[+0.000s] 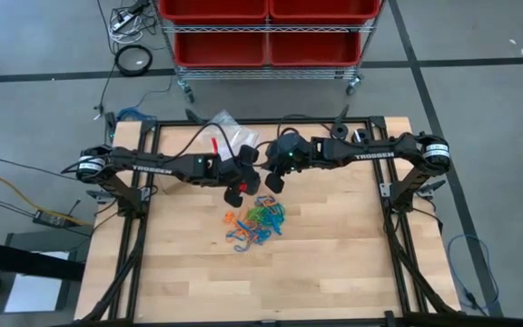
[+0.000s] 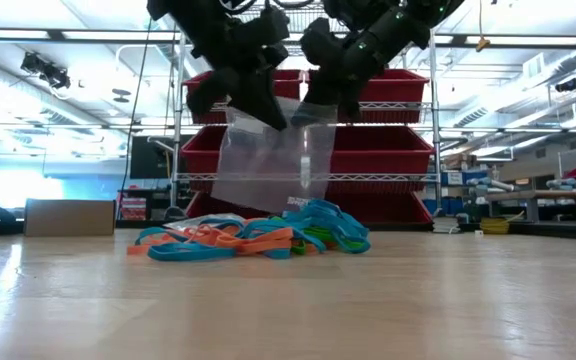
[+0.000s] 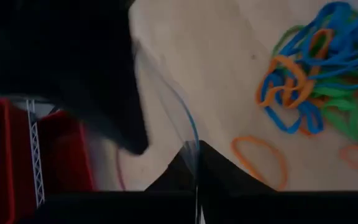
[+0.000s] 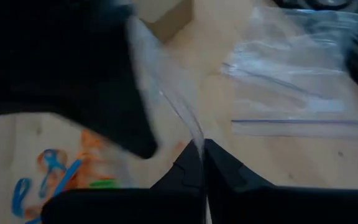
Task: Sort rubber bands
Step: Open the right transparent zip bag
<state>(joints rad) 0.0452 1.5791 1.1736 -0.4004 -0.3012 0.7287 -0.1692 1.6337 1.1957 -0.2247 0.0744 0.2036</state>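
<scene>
Two grippers: both raised above the table's middle, side by side over the far edge of the band pile.
Left gripper (image 2: pixel 258 105): clenched on the upper edge of a hanging clear bag; fingers (image 3: pixel 179 168) pinched together on the plastic in the left wrist view.
Right gripper (image 2: pixel 318 105): clenched on the same bag's upper edge, just beside the left one; fingers (image 4: pixel 225 165) closed tight on the film.
Held clear bag (image 2: pixel 268 165): one, dangling upright between the two grippers, lower edge just above the pile.
Rubber bands (image 1: pixel 257 221): one loose heap on the wooden table (image 1: pixel 334 254), near the centre, directly below the grippers; too tangled for an exact count.
Band colours: three, orange, blue and green, mixed together; a few orange loops lying apart at the heap's rim, one lone orange ring (image 3: pixel 260 160) clear in the left wrist view.
Other clear bags (image 4: pixel 291 74): at least one more, lying flat on the table toward the far side, near a small cardboard box (image 4: pixel 166 14).
Red bins (image 1: pixel 266 32): several, on a wire shelf cart beyond the table's far edge.
</scene>
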